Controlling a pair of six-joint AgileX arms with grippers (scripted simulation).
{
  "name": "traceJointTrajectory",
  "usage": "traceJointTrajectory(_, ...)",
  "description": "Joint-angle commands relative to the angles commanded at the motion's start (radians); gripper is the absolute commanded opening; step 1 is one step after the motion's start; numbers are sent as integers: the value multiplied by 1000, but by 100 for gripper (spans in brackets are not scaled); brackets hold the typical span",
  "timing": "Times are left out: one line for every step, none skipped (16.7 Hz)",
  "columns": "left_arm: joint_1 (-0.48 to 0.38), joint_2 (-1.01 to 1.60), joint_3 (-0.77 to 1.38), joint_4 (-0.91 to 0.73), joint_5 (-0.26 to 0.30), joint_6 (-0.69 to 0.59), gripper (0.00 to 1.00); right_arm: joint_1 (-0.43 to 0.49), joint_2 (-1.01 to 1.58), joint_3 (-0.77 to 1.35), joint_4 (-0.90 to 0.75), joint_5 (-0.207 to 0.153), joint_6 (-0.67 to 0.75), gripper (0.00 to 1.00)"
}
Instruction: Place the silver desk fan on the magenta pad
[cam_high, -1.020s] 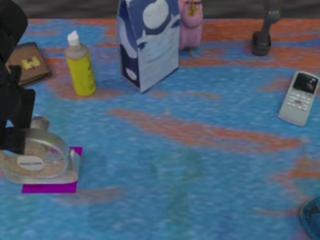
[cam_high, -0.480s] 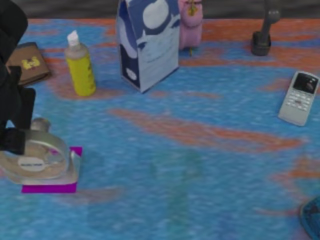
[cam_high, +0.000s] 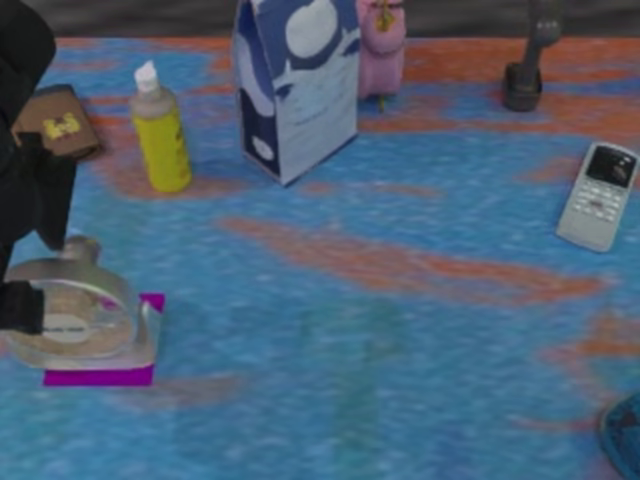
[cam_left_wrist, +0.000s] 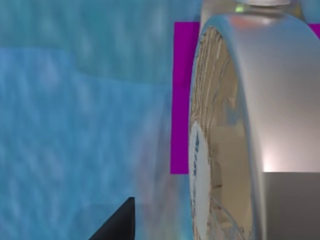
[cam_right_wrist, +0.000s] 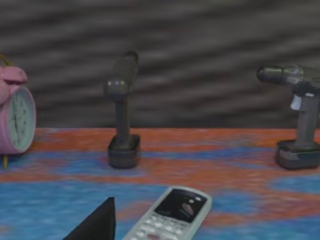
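Observation:
The silver desk fan (cam_high: 75, 320) stands on the magenta pad (cam_high: 100, 376) near the table's left edge, its tan grille and pale label facing up in the top view. My left gripper (cam_high: 40, 265) is open and straddles the ring, one dark finger (cam_high: 55, 205) behind it and one in front. In the left wrist view a fingertip (cam_left_wrist: 122, 222) stands apart from the fan (cam_left_wrist: 260, 100), with blue table between, and the pad (cam_left_wrist: 182, 100) shows beneath. My right gripper is outside the top view; one fingertip (cam_right_wrist: 97, 225) shows, holding nothing.
A brown wallet (cam_high: 60, 125), yellow bottle (cam_high: 160, 130), blue-white carton (cam_high: 295, 85) and pink clock (cam_high: 380, 45) line the back. A drill (cam_high: 525, 70) and a remote (cam_high: 598, 195) lie at the right. A blue object (cam_high: 625, 435) sits at the front right corner.
The left gripper's fingers have spread apart and let go of the fan's ring. The fan stays on the magenta pad.

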Motion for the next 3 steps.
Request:
traceJointTrajectory(0, 0, 0, 0, 0, 0, 100, 0, 0, 0, 0, 0, 0, 100)
traceJointTrajectory(0, 0, 0, 0, 0, 0, 100, 0, 0, 0, 0, 0, 0, 100)
traceJointTrajectory(0, 0, 0, 0, 0, 0, 100, 0, 0, 0, 0, 0, 0, 100)
